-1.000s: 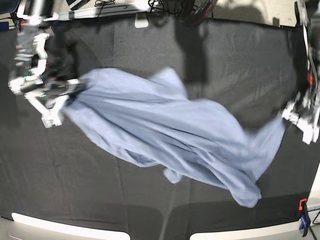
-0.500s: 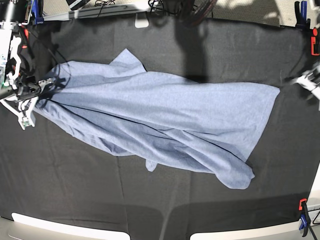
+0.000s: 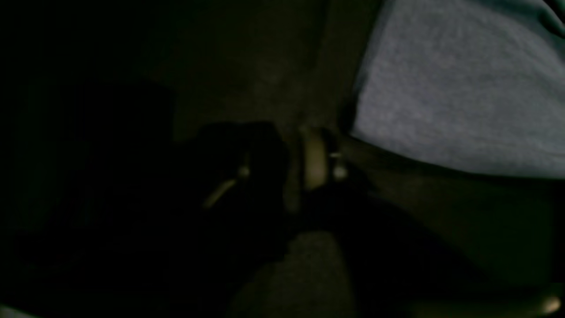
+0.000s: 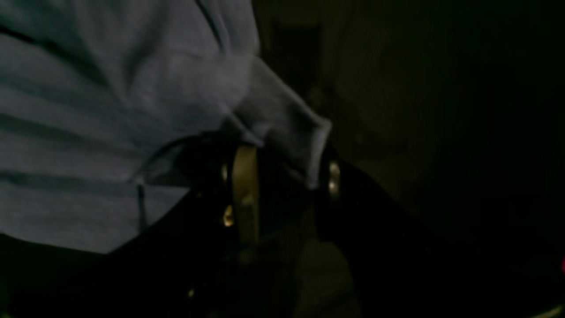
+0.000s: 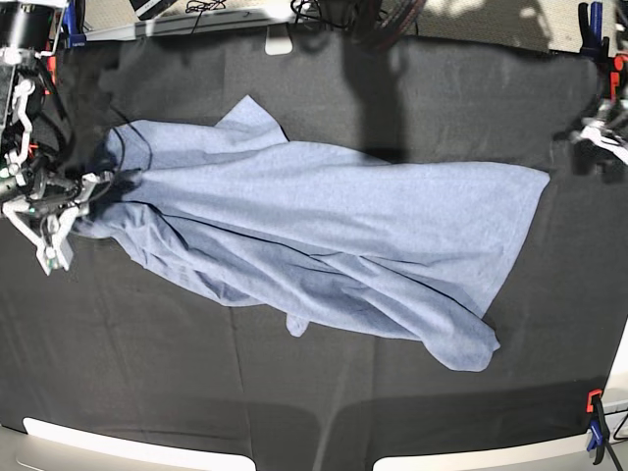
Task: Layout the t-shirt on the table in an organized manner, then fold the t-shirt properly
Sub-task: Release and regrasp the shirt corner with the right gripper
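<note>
Broadly, by item:
Shirt: the light blue-grey short-sleeved cotton t-shirt (image 5: 314,245) lies stretched across the middle of the table, rumpled with long diagonal folds, one sleeve pointing to the far edge, no lettering showing.
Table: the wide surface of wrinkled black cloth (image 5: 294,392) reaches well past the shirt on every side.
Right gripper (image 4: 287,176): its jaws stand apart in the dim wrist view, with a hemmed corner of the shirt lying between them; whether they press on it I cannot tell.
Left gripper (image 3: 282,168): dark and blurred; its jaws seem slightly parted, holding nothing, just beside the shirt's corner but apart from it.
Clips: an orange and blue clamp (image 5: 595,424) sits at the near edge.
</note>
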You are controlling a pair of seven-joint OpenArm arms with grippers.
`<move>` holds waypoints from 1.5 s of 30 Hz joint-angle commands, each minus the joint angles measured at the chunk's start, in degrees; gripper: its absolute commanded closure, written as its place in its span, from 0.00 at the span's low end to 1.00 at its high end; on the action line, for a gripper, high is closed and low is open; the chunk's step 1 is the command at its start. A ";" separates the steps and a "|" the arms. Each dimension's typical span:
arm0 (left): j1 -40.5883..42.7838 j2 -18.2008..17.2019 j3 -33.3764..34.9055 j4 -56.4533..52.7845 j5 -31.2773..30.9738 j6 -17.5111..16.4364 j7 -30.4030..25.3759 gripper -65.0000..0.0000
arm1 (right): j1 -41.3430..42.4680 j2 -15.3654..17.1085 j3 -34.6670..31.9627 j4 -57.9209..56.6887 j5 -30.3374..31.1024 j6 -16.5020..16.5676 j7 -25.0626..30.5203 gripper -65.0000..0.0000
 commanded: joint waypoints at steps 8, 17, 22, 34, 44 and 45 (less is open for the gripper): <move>-4.17 1.90 -0.37 0.94 -2.82 -1.07 -1.05 0.69 | 0.28 1.11 0.48 5.99 6.60 0.37 0.96 0.71; -7.02 7.43 -0.33 0.94 1.25 -1.07 3.23 0.69 | -11.76 -2.47 0.48 27.02 5.03 4.07 3.37 0.72; -7.02 10.08 -0.33 0.55 6.03 -1.05 1.07 0.69 | -17.25 -4.20 0.46 35.12 4.15 4.13 3.50 0.72; -6.99 12.96 -0.28 0.57 2.58 -6.86 3.41 1.00 | -22.75 -4.28 -9.68 35.32 -0.15 11.80 8.90 0.72; -7.02 12.79 -0.28 0.57 2.62 -6.86 3.74 1.00 | -22.73 5.81 -28.72 19.69 -30.27 9.62 21.59 0.72; -6.99 12.79 -0.28 0.57 2.64 -6.86 3.61 1.00 | -22.73 6.95 -28.94 18.60 -31.08 7.58 21.73 0.72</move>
